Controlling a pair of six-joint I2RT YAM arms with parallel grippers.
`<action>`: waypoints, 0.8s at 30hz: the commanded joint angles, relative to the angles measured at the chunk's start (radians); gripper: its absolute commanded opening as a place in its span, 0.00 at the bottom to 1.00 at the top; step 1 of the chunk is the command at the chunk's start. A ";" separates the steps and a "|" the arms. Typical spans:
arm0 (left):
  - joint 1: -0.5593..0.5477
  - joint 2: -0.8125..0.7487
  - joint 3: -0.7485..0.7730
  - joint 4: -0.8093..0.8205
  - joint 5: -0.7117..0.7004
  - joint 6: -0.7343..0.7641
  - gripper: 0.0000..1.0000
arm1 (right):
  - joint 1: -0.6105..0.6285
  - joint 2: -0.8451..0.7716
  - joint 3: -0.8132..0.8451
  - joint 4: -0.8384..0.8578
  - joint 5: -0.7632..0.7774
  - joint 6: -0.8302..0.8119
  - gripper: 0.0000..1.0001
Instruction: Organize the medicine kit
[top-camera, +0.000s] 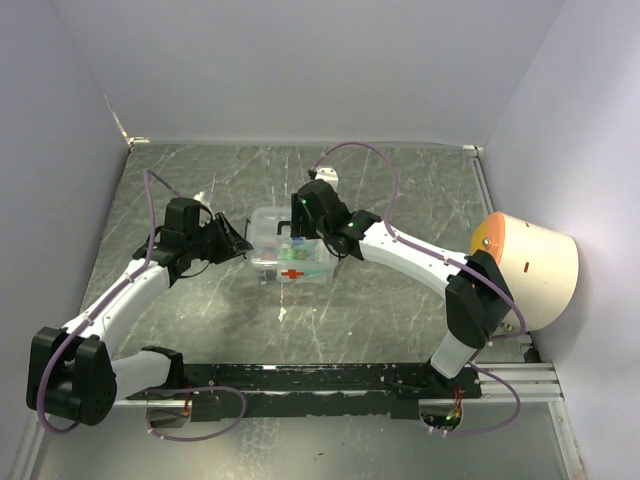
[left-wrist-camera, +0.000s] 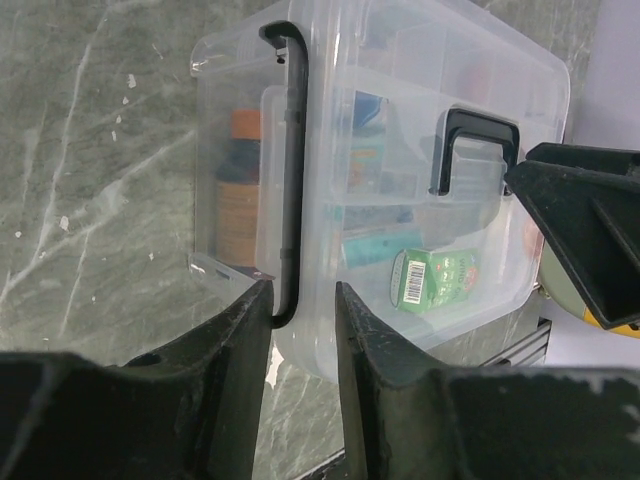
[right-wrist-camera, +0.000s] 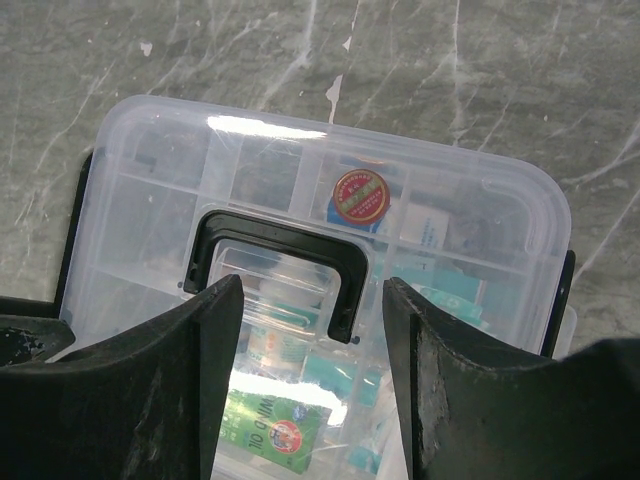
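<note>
A small clear plastic medicine kit (top-camera: 285, 258) sits flat on a grey-green marbled table (top-camera: 400, 190), near the middle and slightly to the left. Its long axis runs left to right across the table, and the red cross (top-camera: 292, 273) on its front faces the arm bases at the near edge. The lid is on, with a black carrying handle (right-wrist-camera: 275, 245) lying on top. Through the clear walls, the compartments show an orange-capped bottle (left-wrist-camera: 240, 180), a green carton with a barcode (left-wrist-camera: 435, 280) and a round red sticker (right-wrist-camera: 360, 197). At the kit's left end, the left gripper (left-wrist-camera: 303, 330) reaches in at a downward slant. Its fingers are a little apart and straddle the lower end of the black side handle (left-wrist-camera: 293, 160), with a gap visible beside it. Directly above the lid, the right gripper (right-wrist-camera: 310, 350) points down with its fingers partly open, one on each side of the carrying handle, holding nothing. A cream domed object (top-camera: 535, 270) stands well apart at the table's right edge.
</note>
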 joint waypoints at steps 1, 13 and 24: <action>-0.034 0.017 0.002 -0.067 -0.052 0.040 0.40 | 0.011 0.057 -0.032 -0.112 -0.019 0.021 0.57; -0.093 0.051 0.073 -0.172 -0.198 0.078 0.42 | 0.011 0.024 0.009 -0.116 -0.021 0.018 0.58; -0.093 0.083 0.209 -0.246 -0.176 0.170 0.76 | -0.005 -0.151 -0.011 -0.080 0.114 0.005 0.65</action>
